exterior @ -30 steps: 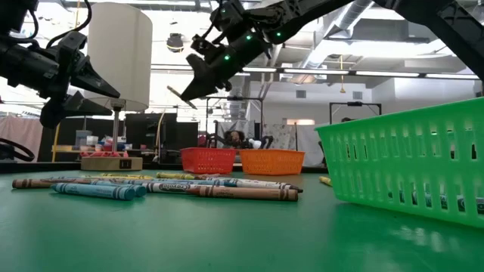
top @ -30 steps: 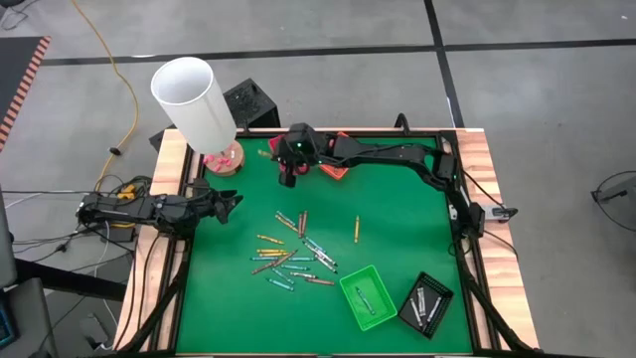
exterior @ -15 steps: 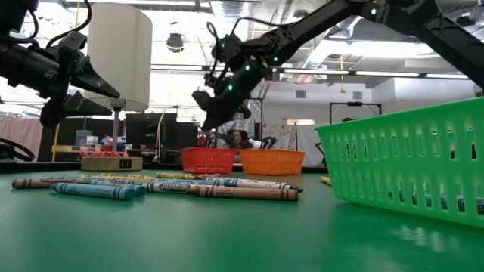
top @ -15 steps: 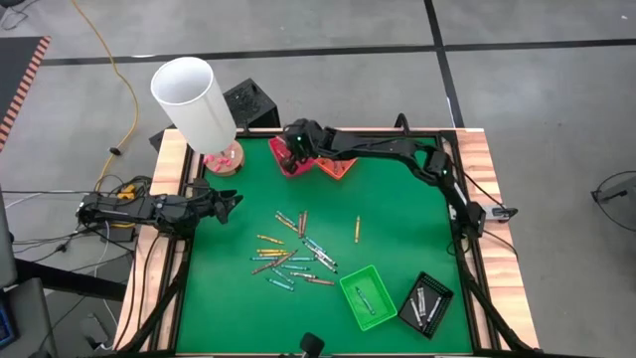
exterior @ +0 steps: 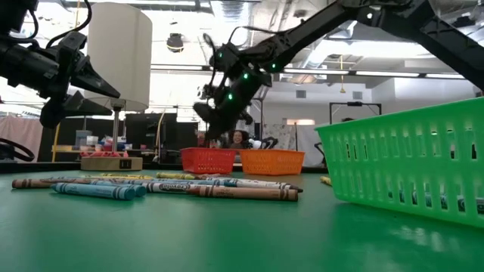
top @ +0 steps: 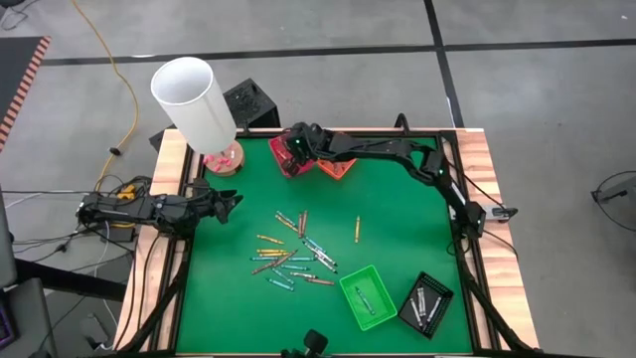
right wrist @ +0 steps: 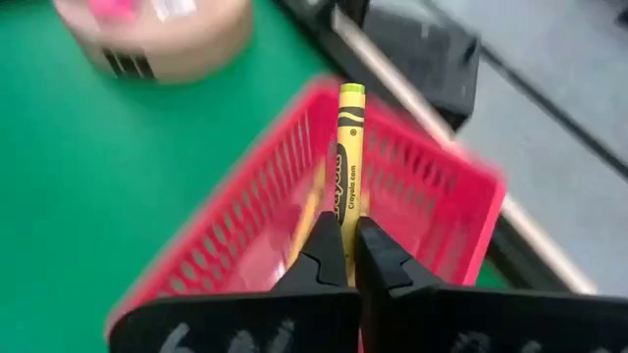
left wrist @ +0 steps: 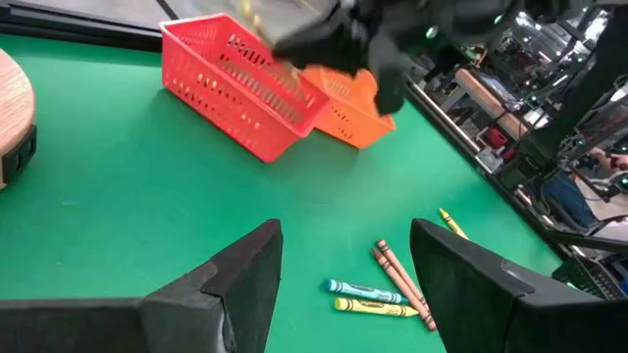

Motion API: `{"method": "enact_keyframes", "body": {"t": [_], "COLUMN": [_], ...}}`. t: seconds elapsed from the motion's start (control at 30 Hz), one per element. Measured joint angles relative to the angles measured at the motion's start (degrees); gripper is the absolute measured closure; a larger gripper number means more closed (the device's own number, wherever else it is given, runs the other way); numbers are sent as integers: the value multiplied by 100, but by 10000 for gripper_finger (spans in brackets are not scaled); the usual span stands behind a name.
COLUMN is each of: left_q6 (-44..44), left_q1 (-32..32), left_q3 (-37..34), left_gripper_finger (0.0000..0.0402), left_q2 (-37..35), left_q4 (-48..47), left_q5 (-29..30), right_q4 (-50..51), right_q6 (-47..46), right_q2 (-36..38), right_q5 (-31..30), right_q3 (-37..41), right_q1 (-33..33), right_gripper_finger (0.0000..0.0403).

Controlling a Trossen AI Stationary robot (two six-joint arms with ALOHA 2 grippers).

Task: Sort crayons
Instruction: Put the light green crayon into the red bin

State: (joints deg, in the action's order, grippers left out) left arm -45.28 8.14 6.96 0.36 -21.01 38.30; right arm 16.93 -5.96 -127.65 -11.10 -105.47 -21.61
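The left gripper [top: 231, 204] waits with jaws spread at the table's left edge, near the crayons [top: 293, 257] scattered mid-table. The right gripper [top: 295, 149] has come down above the red tray [top: 285, 159] at the far edge. Clenched on a yellow crayon [right wrist: 347, 157], it looks ready to drop it.
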Motion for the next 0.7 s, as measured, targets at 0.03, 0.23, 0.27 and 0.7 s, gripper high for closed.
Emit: {"method": "enact_keyframes", "body": {"t": [0.03,0.23,0.27,0.7], "left_q6": [-2,-31,-33,-55], "left_q1": [0,0,0,0], "left_q3": [0,0,0,0], "left_gripper_finger": [186,186,186,186], "left_q2": [0,0,0,0], "left_q4": [-1,0,2,-1], "left_q5": [6,-8,-8,-10], "right_q4": [-10,114,69,376], "right_q6": [-56,-245,-252,-260], "right_q2": [-82,-108,-104,-97], "right_q5": [6,24,11,90], "right_q3": [2,2,2,-240], "right_q1": [-12,-20,-20,-31], "right_gripper_finger": [401,400,400,278]}}
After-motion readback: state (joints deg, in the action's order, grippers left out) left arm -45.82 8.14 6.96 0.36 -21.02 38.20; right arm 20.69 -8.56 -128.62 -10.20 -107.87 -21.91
